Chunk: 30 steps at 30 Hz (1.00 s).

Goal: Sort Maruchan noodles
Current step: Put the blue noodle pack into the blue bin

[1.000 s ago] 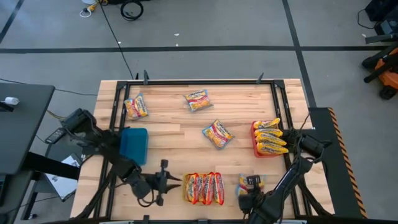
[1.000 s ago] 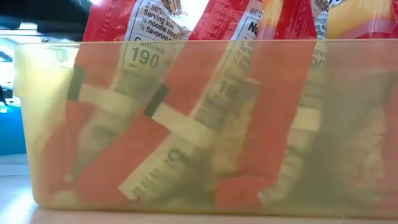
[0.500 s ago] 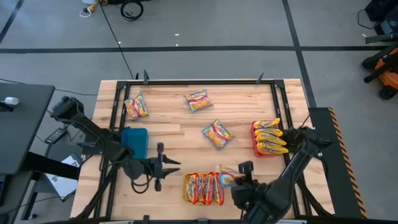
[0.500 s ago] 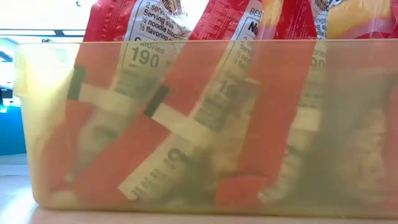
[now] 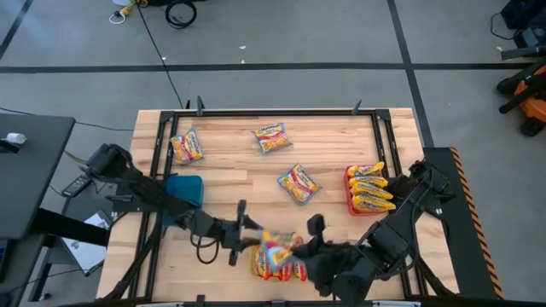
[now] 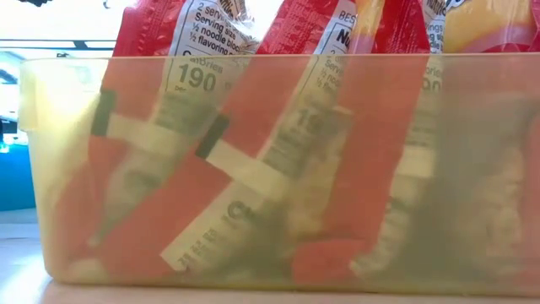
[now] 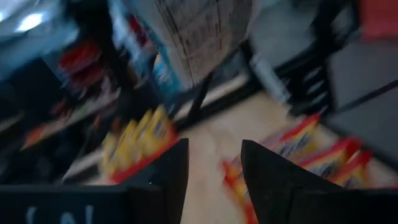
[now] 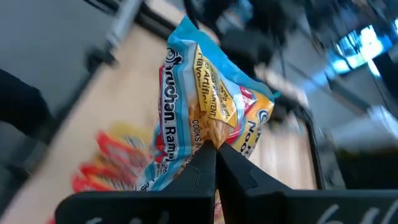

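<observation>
My right gripper (image 5: 300, 248) (image 8: 214, 153) is shut on a silvery-white and blue noodle packet (image 5: 275, 248) (image 8: 208, 106), over the red-orange packets (image 5: 281, 266) (image 6: 253, 169) that stand on edge in the yellow tray (image 6: 34, 169) at the near edge. My left gripper (image 5: 242, 232) (image 7: 214, 158) is open, just left of that packet (image 7: 199, 31), fingers pointing at it without touching. Yellow-orange packets (image 5: 370, 191) fill the red tray (image 5: 350, 203). Three packets (image 5: 186, 147) (image 5: 271, 137) (image 5: 299, 183) lie flat on the table. My right gripper pinches the blue-edged packet between its two fingers at one edge (image 8: 208, 142), coming slanted downward from the table's right. The packet sticks out beyond the fingertips toward the left gripper, lifted over the red-orange packets in the yellow tray.
A blue tray (image 5: 183, 198) sits at the table's left, behind the left arm. A black frame (image 5: 273, 112) runs along the far, left and right sides of the wooden table (image 5: 230, 170). Bare wood lies between the loose packets.
My right gripper has carried the blue-edged packet from the near right corner of the table leftward, until it is over the yellow tray. My left gripper has moved right, toward the packet.
</observation>
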### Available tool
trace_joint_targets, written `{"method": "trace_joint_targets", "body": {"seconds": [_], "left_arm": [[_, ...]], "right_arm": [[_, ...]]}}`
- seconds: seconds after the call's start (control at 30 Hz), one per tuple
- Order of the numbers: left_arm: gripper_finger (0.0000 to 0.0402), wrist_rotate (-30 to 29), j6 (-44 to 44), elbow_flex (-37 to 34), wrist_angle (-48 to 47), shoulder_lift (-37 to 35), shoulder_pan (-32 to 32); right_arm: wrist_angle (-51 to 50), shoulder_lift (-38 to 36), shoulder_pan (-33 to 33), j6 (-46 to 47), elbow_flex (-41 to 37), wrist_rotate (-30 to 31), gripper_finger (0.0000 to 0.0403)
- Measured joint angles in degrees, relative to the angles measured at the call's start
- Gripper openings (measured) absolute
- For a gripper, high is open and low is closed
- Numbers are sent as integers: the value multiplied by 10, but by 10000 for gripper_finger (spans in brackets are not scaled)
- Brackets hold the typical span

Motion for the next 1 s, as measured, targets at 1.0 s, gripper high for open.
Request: {"method": "trace_joint_targets", "body": {"seconds": [1.0], "left_arm": [[297, 340, 64, 30, 283, 61, 48]], "right_arm": [[204, 0, -86, -153, 0, -146, 7]]}}
